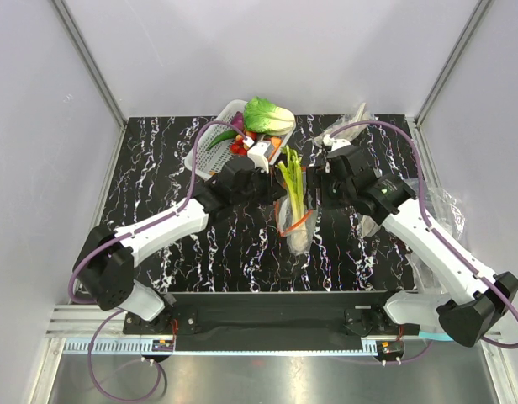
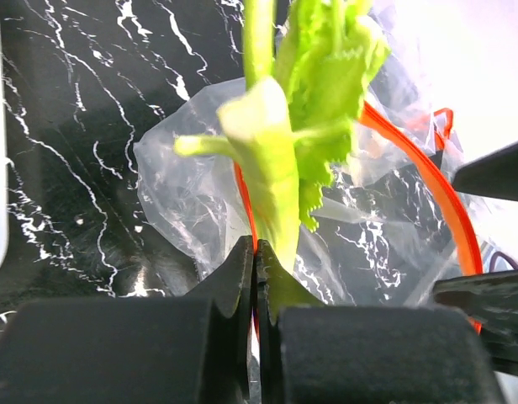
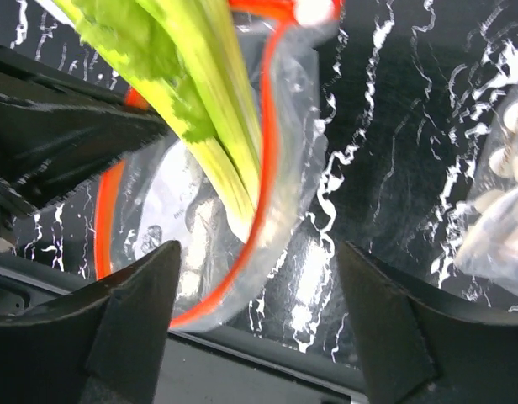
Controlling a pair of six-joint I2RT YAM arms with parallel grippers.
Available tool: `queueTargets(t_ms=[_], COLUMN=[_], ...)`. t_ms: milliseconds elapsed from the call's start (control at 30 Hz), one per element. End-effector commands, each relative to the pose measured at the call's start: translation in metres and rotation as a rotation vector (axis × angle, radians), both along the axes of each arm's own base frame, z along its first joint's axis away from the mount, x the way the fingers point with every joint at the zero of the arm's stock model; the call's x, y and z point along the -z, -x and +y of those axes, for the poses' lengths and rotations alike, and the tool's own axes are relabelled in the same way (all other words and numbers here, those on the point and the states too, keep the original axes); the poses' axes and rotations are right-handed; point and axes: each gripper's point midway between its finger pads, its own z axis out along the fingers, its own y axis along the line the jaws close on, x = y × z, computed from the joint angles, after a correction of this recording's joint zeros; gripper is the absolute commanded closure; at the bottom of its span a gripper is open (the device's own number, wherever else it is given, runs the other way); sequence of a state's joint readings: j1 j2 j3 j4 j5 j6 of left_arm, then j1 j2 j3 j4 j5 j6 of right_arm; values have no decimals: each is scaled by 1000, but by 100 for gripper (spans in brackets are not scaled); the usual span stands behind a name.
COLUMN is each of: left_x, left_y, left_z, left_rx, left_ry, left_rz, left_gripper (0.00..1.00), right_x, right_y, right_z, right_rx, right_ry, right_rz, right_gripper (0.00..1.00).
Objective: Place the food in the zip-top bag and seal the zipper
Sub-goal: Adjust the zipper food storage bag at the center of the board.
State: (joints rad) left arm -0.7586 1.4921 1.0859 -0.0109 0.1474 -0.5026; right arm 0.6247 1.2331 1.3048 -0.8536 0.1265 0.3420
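The celery (image 1: 293, 189) is sitting stalk-first in the bag (image 1: 298, 238) mid-counter (image 1: 158, 168), its long axis running near–far and its leaves pointing to the far edge. The left end effector (image 2: 256, 269) is pinching the zipper (image 2: 444, 202). The right end effector (image 3: 259, 332) is gaping wide, holding nothing.

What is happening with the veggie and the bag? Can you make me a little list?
celery: bottom end inside the bag, green leaves sticking out
bag: held up by its rim, mouth open
red strip: not zipped, spread in a loop
left claw: shut, pinching the bag's rim
right claw: open, close to the bag mouth
basket: at the back, cabbage at its far end
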Motion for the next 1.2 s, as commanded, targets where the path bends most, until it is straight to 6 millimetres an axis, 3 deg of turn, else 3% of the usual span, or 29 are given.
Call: queueTargets(t_ms=[0, 200, 700, 800, 833, 867, 967, 1033, 1100, 1133, 1167], left_x=[-34, -40, -45, -50, -49, -53, -68, -102, -112, -130, -130], left_y=[-4, -3, 0, -1, 0, -1, 0, 0, 3, 4, 6], left_z=[4, 5, 4, 3, 5, 4, 8, 9, 14, 16, 19], left_rx=[-13, -10, 8, 10, 11, 12, 19, 23, 24, 24, 23], left_ry=[52, 58, 61, 66, 54, 51, 28, 48, 22, 37, 25], left_rz=[-87, -94, -98, -111, -104, -107, -121, -171, -181, -209, -203], left_gripper=[100, 100, 100, 100, 100, 100, 100, 100, 100, 100, 100], right_x=[-11, 2, -16, -23, -25, -29, -48, -64, -84, -89, -97], right_y=[6, -1, -42, -46, -46, -47, -47, -45, -40, -36, -34], right_z=[-10, -8, 1, 1, 2, 2, 2, 1, 2, 2, 5], right_rx=[42, 45, 90, 87, 86, 83, 74, 68, 49, 42, 30], right_ry=[11, 55, 67, 65, 63, 62, 55, 40, 8, -1, -27], right_rz=[-1, 26, -99, -123, -127, -135, -159, -177, -198, -199, -206], right_gripper=[25, 31, 57, 76, 93, 100, 100, 100, 100, 100, 100])
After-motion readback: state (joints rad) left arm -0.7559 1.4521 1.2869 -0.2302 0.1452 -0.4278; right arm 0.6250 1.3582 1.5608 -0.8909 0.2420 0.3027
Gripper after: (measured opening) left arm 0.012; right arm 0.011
